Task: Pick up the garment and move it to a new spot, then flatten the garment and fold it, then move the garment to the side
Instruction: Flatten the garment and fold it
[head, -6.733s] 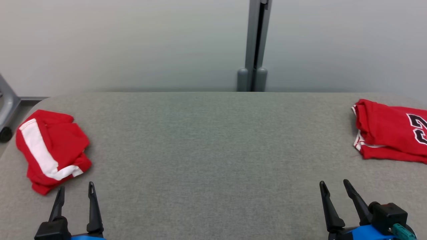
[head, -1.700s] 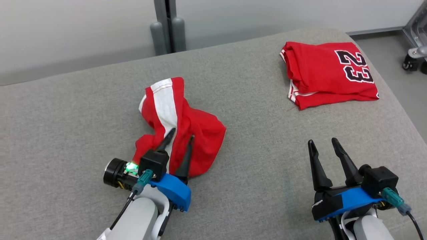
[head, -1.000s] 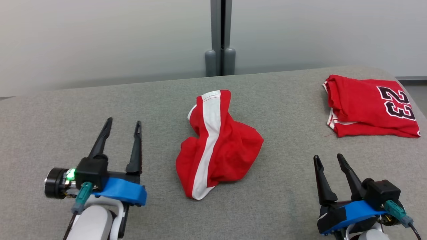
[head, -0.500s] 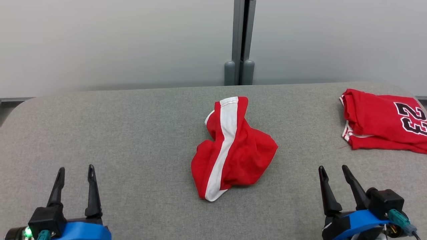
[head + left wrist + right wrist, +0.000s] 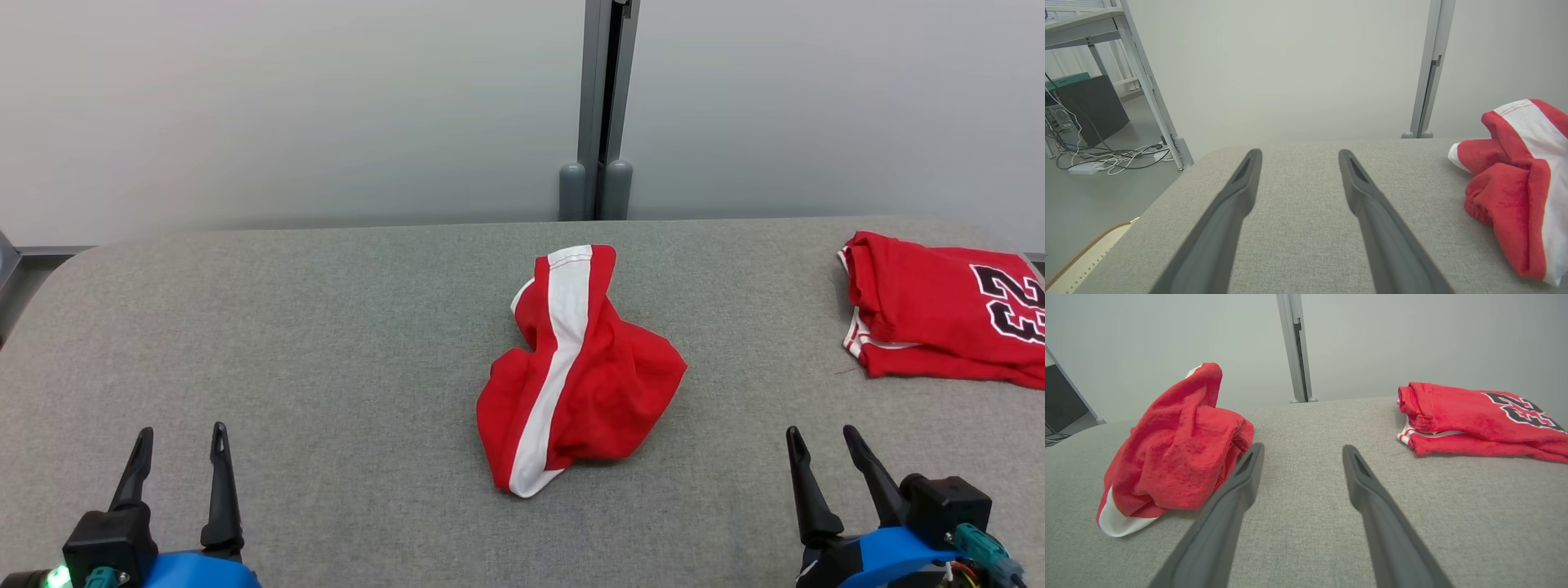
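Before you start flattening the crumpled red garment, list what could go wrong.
The crumpled garment is bunched in layers, so the open right end effector might pinch several at once and fail to spread it. The folded jersey lies to its right; spreading that way could rumple it.

Soft, even light from above washes the grey table [image 5: 326, 327], leaving a faint shadow under the red garment [image 5: 580, 376]. The head view is sharp; the wrist views (wide-angle lenses) tilt uprights such as the shelf frame [image 5: 1152, 81] near their edges.
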### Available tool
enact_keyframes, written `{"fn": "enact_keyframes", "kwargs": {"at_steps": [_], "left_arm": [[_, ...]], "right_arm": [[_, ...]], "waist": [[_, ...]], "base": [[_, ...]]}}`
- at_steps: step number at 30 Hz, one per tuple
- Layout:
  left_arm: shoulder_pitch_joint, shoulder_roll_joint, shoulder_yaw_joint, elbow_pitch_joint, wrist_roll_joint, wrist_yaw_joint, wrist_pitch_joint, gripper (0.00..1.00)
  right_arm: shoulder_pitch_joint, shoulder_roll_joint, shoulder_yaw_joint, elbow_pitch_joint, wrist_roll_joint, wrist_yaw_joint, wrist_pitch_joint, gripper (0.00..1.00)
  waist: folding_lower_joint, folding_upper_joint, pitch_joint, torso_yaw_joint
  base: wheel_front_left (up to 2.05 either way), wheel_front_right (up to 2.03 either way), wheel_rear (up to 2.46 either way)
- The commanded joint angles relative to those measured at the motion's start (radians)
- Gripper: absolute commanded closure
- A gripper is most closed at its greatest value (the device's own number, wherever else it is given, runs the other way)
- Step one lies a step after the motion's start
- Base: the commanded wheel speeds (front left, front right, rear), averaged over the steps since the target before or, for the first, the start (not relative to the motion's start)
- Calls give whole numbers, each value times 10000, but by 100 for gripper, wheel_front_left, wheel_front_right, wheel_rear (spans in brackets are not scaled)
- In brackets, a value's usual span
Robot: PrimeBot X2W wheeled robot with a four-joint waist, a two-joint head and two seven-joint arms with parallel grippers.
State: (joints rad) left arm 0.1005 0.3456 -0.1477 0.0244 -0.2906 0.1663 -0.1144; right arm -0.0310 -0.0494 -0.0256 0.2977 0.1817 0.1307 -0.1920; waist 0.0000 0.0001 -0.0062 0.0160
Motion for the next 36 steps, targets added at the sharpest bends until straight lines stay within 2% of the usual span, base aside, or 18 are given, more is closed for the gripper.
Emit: {"fn": "enact_keyframes", "kwargs": {"at_steps": [1, 16, 36], "left_arm": [[73, 45, -23, -118, -34, 12, 62, 0], [161, 128, 7, -358, -108, 263, 225, 0], [84, 153, -48, -228, -260, 351, 80, 0]], "right_arm": [[167, -22, -14, -68, -40, 2, 34, 0], [217, -22, 28, -286, -203, 2, 291, 0], [236, -22, 84, -310, -157, 2, 354, 0]], "waist": [[0, -1, -2, -2], [0, -1, 5, -79], [0, -1, -14, -117]], "base": [[0, 0, 0], [0, 0, 0], [0, 0, 0]]}}
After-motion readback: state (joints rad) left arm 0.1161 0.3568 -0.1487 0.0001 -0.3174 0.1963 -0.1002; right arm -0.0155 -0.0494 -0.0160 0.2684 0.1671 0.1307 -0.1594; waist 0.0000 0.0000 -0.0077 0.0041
